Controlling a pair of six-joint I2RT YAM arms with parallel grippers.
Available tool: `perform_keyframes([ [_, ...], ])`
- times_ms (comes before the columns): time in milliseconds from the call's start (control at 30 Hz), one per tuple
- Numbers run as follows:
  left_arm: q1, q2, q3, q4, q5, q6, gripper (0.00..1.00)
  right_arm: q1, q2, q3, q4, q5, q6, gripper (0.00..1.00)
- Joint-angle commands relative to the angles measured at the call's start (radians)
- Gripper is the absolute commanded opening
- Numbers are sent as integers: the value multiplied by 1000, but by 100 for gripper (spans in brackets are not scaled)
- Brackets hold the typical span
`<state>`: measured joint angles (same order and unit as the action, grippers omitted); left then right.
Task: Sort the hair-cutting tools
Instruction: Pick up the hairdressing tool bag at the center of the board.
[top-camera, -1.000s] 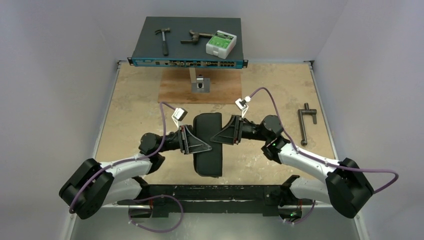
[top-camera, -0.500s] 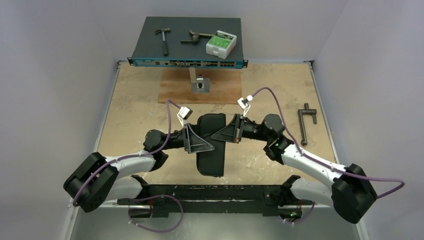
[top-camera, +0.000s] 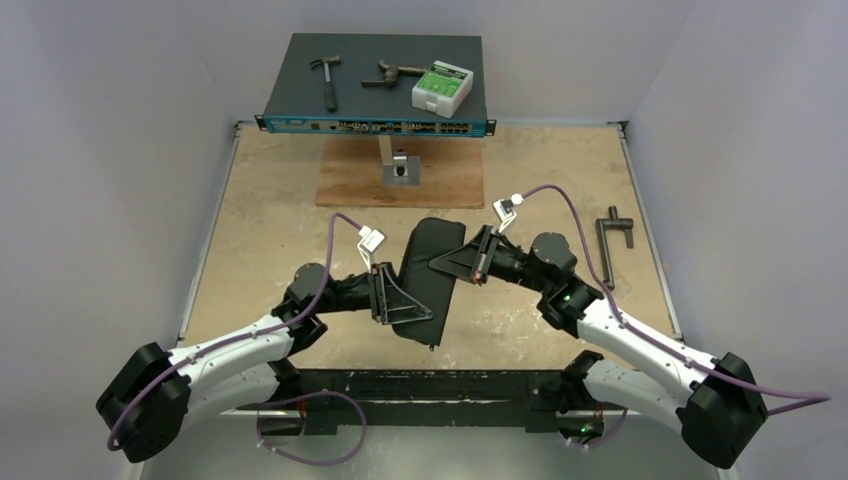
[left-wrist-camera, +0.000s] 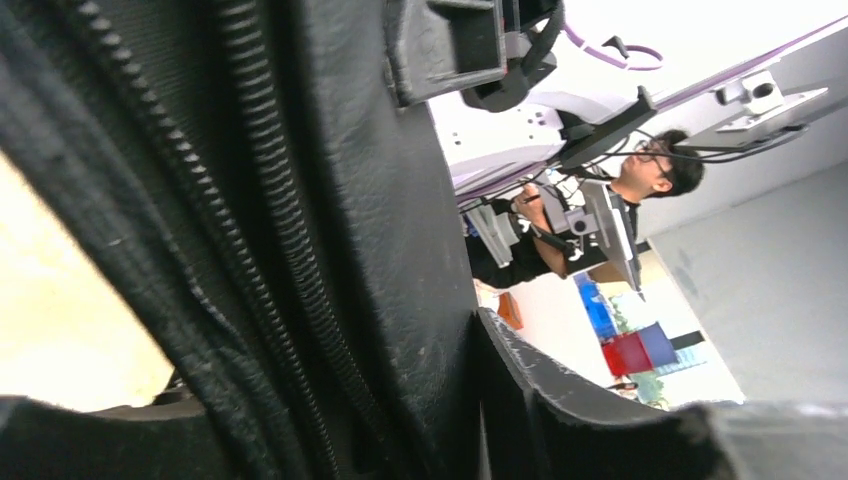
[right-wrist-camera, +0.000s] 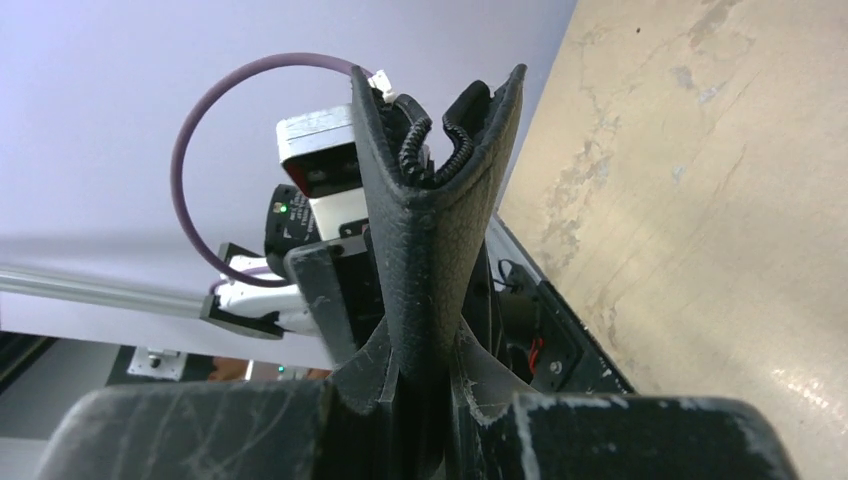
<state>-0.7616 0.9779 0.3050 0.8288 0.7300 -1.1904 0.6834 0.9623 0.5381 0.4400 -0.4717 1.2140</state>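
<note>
Above the bench (top-camera: 270, 200), the right hand (top-camera: 440, 266) at two o'clock clamps the black pouch (top-camera: 421, 243), likely bracing it for unzipping; whether the left hand (top-camera: 418, 314) at eight o'clock grips is unclear; hair-cutting tools unseen, presumably inside.

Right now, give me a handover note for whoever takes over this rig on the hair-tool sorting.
The right gripper is shut on the black zip pouch, pinching its far part.
The left gripper is at the pouch's near end; its grip is unclear.
No scissors, comb or clip in view; nothing is laid out sorted.
Left to do, probably: open the pouch, take out whatever tools it holds, and sort them.
</note>
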Motion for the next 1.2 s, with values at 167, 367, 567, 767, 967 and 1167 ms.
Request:
perform_keyframes([
  [167,-23,-43,8,-60,-20,89,15,-7,-25,18,-7,90,-11,8],
  [367,-23,-56,1,2,-20,70,0,-9,-30,-13,66,-18,-40,60],
  [567,-23,-29,-3,147,3,8,0,-7,48,-65,289,-145,6,66],
  [767,-23,80,12,364,30,-86,0,22,93,-40,361,-198,6,64],
  [967,-23,148,45,411,33,-111,0,69,126,9,361,-209,-13,52],
  [1167,-22,104,73,271,5,-40,0,78,126,13,343,-202,-20,23],
])
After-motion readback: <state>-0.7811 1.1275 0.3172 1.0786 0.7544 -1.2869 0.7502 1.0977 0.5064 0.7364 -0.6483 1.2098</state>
